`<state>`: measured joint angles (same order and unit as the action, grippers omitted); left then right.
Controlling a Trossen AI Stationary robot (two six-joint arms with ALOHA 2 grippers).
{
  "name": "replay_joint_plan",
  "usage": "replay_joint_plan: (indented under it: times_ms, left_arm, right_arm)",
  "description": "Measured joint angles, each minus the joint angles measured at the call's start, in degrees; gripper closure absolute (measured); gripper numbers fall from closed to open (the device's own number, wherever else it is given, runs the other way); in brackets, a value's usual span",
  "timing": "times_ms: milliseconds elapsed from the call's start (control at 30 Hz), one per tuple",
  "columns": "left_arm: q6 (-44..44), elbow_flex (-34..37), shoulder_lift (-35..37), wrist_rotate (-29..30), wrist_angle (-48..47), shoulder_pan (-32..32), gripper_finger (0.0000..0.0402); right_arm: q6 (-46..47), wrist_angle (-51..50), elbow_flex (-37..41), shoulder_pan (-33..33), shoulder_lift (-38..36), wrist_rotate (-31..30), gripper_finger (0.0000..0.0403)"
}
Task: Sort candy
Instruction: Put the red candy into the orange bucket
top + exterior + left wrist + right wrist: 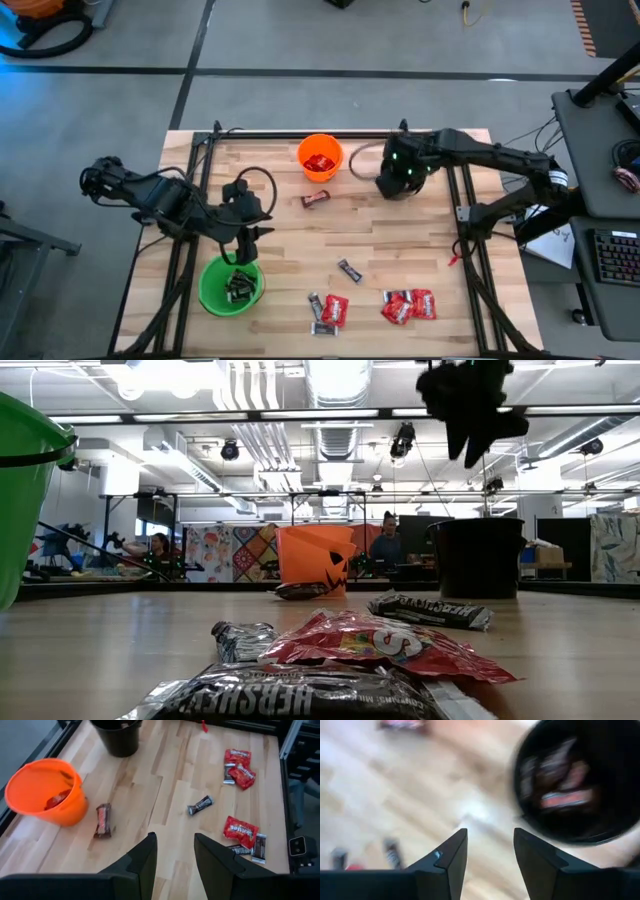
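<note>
the orange cup (320, 158) stands near the far edge of the bench (290, 250) and has a red candy packet (320, 163) inside. a reddish-brown bar (316, 200) lies just beside it. the black cup (119, 736) stands further along the far edge with brown bars in it. the right gripper (490, 851) hangs over that cup, fingers apart and empty. the green cup (231, 286) sits near the front left corner and holds dark bars (240, 286). the left gripper (174, 854) is above it, fingers apart and empty. more red packets (408, 306) and a dark mini bar (349, 270) lie near the front edge.
</note>
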<state>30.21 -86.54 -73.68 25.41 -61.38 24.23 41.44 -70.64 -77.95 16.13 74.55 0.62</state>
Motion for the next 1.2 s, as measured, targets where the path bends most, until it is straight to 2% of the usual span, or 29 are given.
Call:
replay_joint_plan:
  times_ms: [333, 567, 700, 800, 933, 1033, 1200]
  left_arm:
    - [-3.2, 0.0, -7.08, -4.0, 2.92, 0.0, 0.0287]
    - [-6.12, 0.0, -11.1, -4.15, 2.96, -0.13, 0.0287]
    - [-7.0, 0.0, -12.12, -4.24, 2.97, -0.13, 0.0287]
    - [-7.05, 0.0, -12.09, -5.08, 3.02, -0.13, 0.0287]
    - [-7.85, 0.0, -11.96, -5.18, 3.01, -0.07, 0.0287]
    - [-8.36, 0.0, -11.83, -5.16, 3.03, -0.07, 0.0287]
    - [-8.34, 0.0, -11.85, -5.15, 3.13, -0.07, 0.0287]
  right_arm:
    - [17.37, 1.09, 0.02, -22.69, 1.25, 1.74, 0.0248]
    - [28.04, 1.72, 0.26, -37.16, 2.98, 5.66, 0.0248]
    - [24.81, 5.81, 1.4, -46.57, 4.32, 4.04, 0.0248]
    - [18.47, 12.03, 3.47, -54.6, 5.26, 2.57, 0.0248]
    - [13.4, 17.55, 5.62, -63.41, 8.18, -2.24, 0.0255]
    - [12.88, 20.98, 6.83, -66.18, 11.88, -3.73, 0.0263]
    - [12.42, 22.44, 7.07, -66.48, 20.45, -4.29, 0.0277]
